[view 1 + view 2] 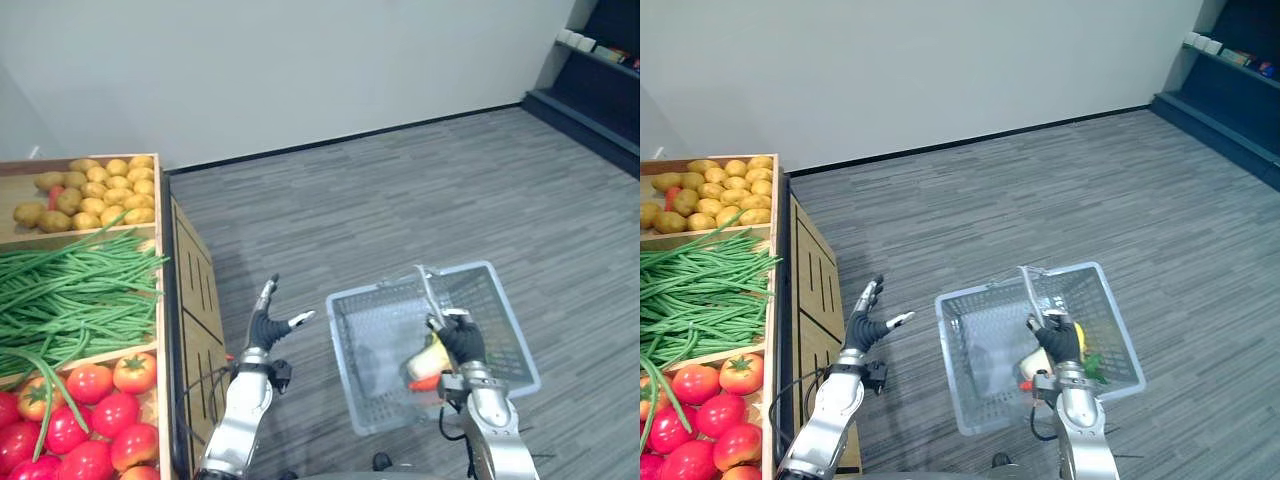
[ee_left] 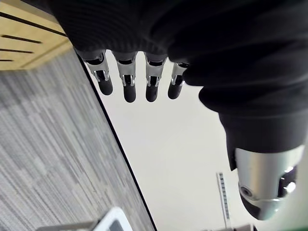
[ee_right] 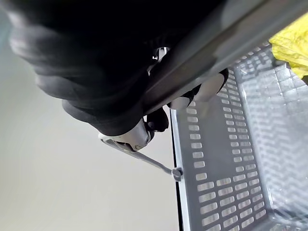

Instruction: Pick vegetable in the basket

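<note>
Fingers of the right hand are curled tight round the handle of a grey mesh basket, which hangs over grey carpet in front of the robot. Seen from the right wrist, the handle bar runs across the closed hand, with the basket's slotted wall beyond it. Inside the basket, right beside that hand, sit a pale yellow piece and an orange-red piece; what kind of produce they are cannot be told.

Left hand is raised between the basket and a wooden stand, apart from both. Its fingers are straight and spread, thumb out to the side, holding nothing.

On the robot's left, the stand holds three bins of vegetables: potatoes farthest away, long green beans in the middle, and red tomatoes nearest. A few beans trail across the tomatoes.
</note>
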Motion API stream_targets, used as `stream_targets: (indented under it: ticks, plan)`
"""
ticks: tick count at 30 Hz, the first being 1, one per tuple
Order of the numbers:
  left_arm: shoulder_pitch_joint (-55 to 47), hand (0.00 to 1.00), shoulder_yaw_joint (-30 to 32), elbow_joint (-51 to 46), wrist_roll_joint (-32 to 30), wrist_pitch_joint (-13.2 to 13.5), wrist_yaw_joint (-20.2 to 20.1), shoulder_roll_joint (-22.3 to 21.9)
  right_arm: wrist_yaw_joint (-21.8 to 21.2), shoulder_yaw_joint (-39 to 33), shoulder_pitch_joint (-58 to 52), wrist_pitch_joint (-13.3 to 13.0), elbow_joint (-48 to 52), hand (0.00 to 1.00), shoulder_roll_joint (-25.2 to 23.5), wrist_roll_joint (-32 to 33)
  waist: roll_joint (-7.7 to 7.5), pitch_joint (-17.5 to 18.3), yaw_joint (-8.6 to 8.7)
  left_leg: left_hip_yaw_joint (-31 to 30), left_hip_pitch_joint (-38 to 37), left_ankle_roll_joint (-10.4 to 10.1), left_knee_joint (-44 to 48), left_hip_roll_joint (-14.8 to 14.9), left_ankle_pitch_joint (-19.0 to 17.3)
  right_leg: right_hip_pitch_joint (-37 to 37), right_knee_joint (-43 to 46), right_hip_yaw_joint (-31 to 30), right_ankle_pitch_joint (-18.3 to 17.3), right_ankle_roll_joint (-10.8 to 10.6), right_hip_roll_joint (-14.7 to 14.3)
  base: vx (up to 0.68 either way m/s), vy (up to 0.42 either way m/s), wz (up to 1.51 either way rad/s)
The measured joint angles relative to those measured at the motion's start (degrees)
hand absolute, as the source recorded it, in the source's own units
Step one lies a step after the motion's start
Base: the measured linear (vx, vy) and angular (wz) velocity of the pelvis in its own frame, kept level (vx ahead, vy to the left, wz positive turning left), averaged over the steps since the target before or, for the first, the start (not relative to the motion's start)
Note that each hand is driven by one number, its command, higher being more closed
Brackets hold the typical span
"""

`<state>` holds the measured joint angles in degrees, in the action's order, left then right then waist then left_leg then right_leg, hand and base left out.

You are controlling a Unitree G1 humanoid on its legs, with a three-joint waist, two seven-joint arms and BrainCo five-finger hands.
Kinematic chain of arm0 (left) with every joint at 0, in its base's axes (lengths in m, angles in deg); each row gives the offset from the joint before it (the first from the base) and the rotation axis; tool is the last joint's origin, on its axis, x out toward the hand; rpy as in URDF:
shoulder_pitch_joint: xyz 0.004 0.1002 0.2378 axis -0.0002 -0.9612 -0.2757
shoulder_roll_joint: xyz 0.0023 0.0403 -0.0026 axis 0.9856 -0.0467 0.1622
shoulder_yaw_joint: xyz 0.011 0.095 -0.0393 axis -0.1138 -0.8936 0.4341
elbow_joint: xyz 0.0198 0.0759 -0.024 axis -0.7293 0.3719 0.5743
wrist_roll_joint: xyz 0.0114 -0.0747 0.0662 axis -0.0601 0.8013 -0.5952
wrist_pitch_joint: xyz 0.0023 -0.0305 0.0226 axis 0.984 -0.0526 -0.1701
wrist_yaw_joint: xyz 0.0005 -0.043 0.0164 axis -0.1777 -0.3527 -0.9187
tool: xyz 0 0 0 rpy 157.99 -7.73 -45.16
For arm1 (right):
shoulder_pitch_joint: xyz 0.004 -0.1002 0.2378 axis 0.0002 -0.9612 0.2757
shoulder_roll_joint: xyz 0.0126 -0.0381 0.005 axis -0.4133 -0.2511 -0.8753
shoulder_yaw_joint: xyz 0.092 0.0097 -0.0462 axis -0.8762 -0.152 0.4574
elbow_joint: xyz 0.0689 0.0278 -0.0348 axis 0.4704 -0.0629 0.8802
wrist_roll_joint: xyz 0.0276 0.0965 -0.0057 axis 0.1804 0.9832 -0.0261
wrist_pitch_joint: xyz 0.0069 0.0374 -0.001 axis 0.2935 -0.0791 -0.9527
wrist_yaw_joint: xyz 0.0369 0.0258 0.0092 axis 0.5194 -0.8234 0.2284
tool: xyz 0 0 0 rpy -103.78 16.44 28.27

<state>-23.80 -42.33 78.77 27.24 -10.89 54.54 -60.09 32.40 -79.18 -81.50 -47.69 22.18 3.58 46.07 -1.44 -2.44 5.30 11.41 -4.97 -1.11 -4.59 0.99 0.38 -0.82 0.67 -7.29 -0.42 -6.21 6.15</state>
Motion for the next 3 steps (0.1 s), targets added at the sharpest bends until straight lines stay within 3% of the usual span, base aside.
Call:
stream_targets:
  ticks: [3]
  plan:
    - [-1.63,0.0,3.46,1.13,1.67,-0.02,-1.16,0.17,-0.11,-2.34,-1.29,0.25,-0.6,1.0,0.03,-0.01,-0.02,0.0,-0.4,-0.28,-0.17,-0.12,-0.72,0.1,0.39,-0.01,0.06,0.54,-0.02,-0.03,0.07,-0.03,-0.026,0.07]
